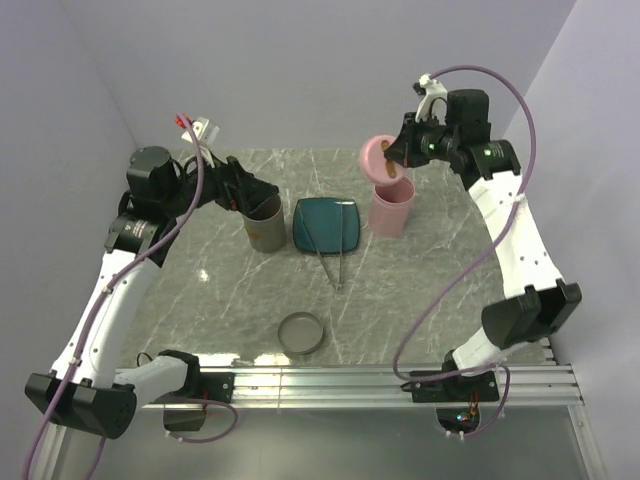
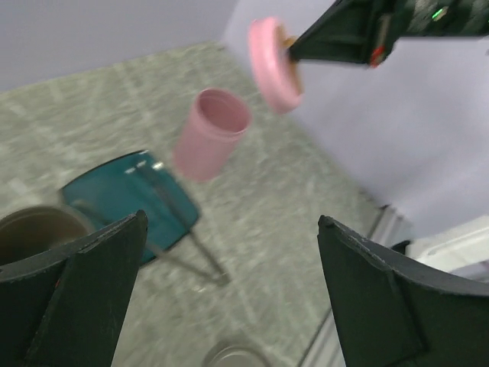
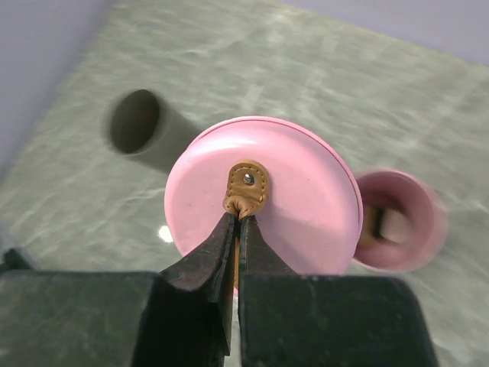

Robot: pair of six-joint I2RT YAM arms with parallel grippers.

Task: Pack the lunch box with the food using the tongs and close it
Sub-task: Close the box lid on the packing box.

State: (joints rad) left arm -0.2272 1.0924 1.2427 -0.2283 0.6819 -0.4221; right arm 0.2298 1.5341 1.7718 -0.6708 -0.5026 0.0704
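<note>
Nearest, a grey lid [image 1: 301,333] lies flat on the table [image 1: 200,300]. At its 12 o'clock, the tongs [image 1: 337,280] lie with their tips on the teal plate [image 1: 328,215]. A grey cup [image 1: 265,228] stands at the plate's 9 o'clock, with the left gripper [image 2: 231,222] spread wide high in the air. At the plate's 3 o'clock stands the pink cup [image 1: 390,210]. Above it, the right gripper [image 3: 241,222] pinches the brown tab [image 3: 246,187] of the pink lid [image 1: 375,155].

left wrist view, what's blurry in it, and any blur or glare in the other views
Left wrist: cup, lid and plate smeared by motion blur, left pincer crisp; right wrist: lid sharp, cup behind it soft; top: sharp, small glare spot on the table.
</note>
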